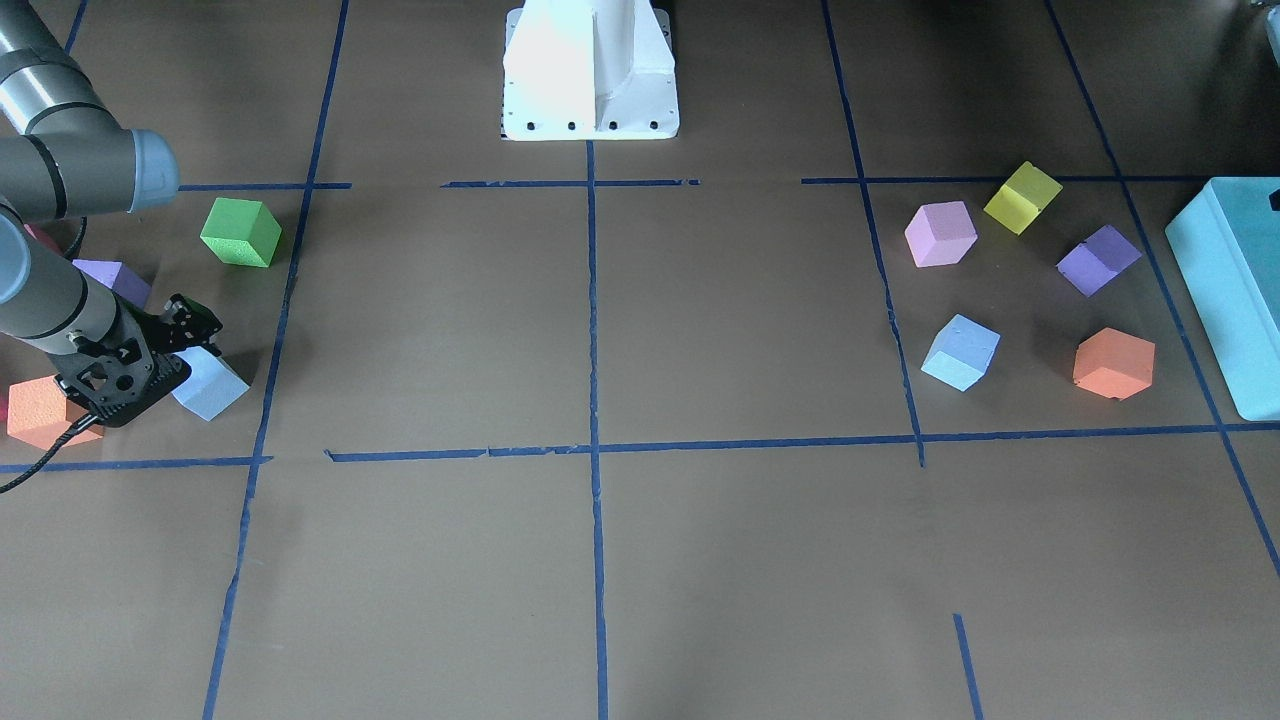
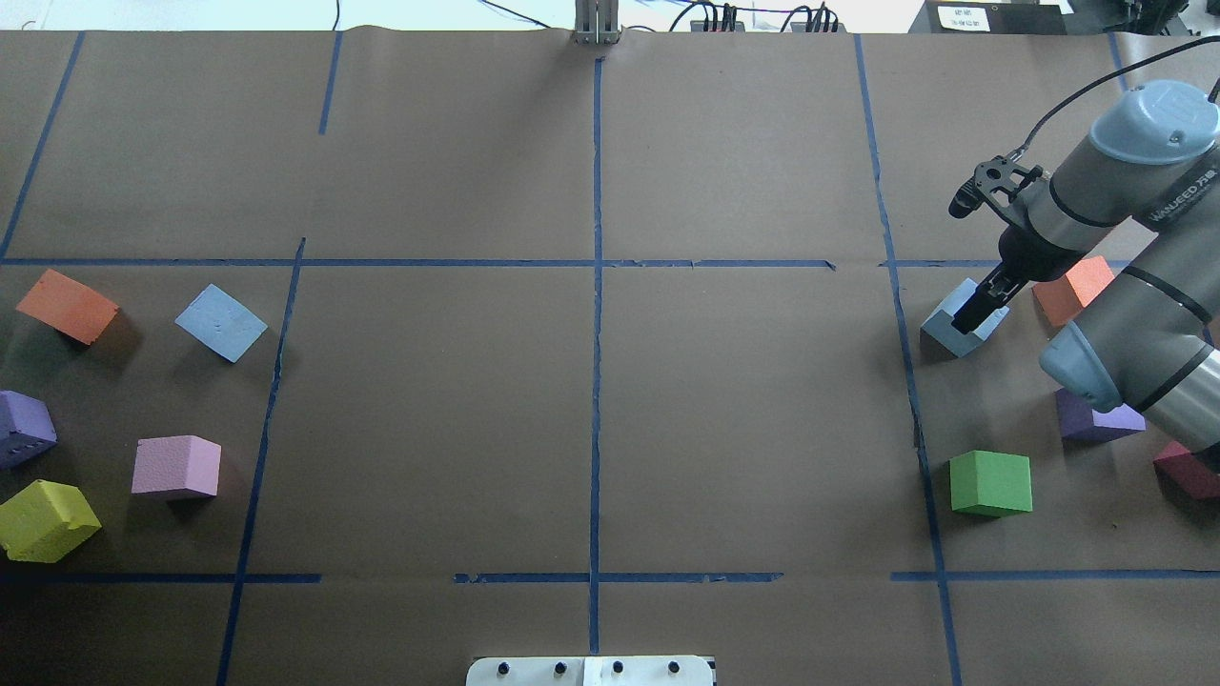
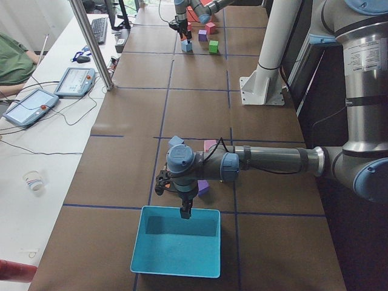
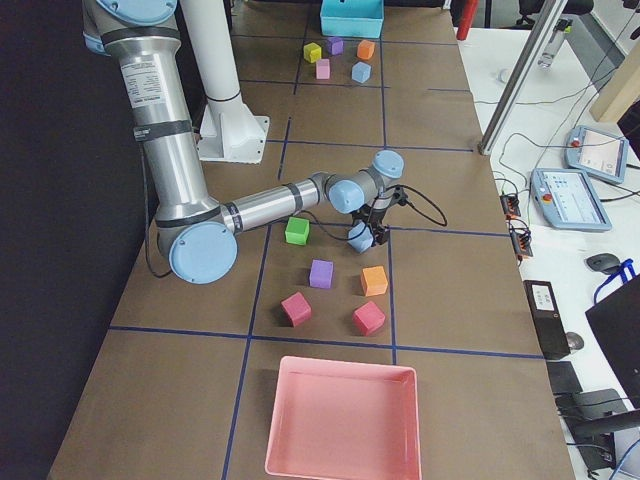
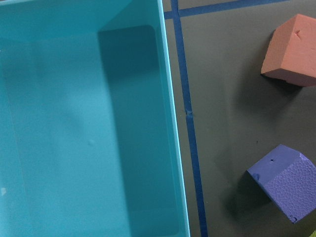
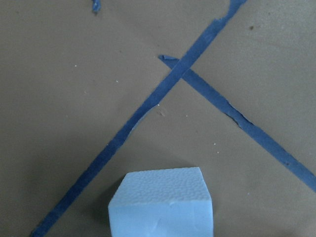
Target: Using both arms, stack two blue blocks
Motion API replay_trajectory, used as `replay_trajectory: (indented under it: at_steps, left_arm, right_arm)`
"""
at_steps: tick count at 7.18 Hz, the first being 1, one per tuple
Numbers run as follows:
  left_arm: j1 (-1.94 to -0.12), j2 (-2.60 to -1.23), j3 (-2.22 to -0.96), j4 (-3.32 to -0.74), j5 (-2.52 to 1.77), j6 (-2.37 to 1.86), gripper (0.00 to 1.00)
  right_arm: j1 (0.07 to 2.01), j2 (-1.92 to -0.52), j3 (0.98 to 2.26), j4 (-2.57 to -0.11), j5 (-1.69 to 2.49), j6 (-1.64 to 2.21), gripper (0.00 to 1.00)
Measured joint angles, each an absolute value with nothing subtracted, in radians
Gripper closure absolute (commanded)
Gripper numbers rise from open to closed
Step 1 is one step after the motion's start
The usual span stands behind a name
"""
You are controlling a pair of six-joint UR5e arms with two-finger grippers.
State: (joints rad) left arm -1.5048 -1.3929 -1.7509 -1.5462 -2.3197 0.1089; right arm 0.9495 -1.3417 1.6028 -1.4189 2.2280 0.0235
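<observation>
One blue block (image 2: 953, 329) lies on the right of the overhead view, also seen in the front-facing view (image 1: 215, 390) and at the bottom of the right wrist view (image 6: 160, 202). My right gripper (image 2: 980, 307) is down at this block, its fingers open, not closed on it. The second blue block (image 2: 221, 322) lies free on the far left (image 1: 960, 352). My left gripper (image 3: 185, 212) hangs over the teal box (image 3: 176, 245); I cannot tell if it is open or shut.
Orange (image 2: 1072, 286), purple (image 2: 1096, 419), green (image 2: 991, 483) and red (image 2: 1187, 467) cubes surround the right arm. Orange (image 2: 67, 305), purple (image 2: 24, 427), pink (image 2: 176, 467) and yellow (image 2: 46, 519) cubes lie at the left. A pink tray (image 4: 340, 420) stands at the right end.
</observation>
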Motion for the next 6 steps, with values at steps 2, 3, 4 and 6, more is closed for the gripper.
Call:
replay_trajectory:
  at_steps: [2,3,4,6]
  left_arm:
    - [-1.505,-1.393,-1.751,-1.546,-2.321,0.109,0.0]
    - [-1.505,-1.393,-1.752,-1.545,-2.321,0.109,0.0]
    - [-1.506,-1.393,-1.753,-1.545,-2.321,0.109,0.0]
    - [-1.506,-1.393,-1.754,-1.545,-2.32,0.109,0.0]
  right_arm:
    - [0.931,-1.342,1.593,-1.419,2.226,0.032,0.54]
    - [0.927,-1.342,1.592,-1.42,2.226,0.034,0.63]
    - [0.926,-1.339,1.591,-1.42,2.227,0.048,0.66]
    - [0.92,-1.318,1.601,-1.422,2.23,0.175,0.67]
